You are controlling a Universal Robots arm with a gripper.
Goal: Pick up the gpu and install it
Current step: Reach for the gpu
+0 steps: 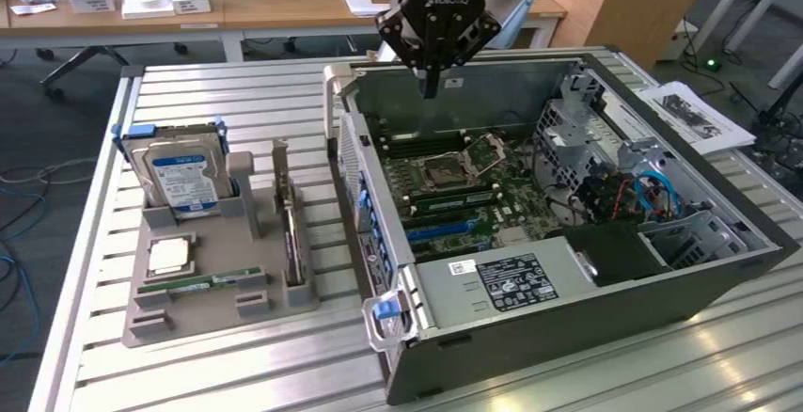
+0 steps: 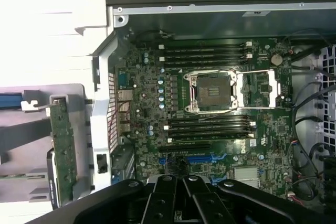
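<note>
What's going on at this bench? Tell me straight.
A robot arm's claw hangs shut and empty over the open computer case, looking down on its motherboard. The gpu has not been picked up: it stands on edge in the grey holder beside the case, near the hard drive. The blue expansion slots on the motherboard have no card in them.
</note>
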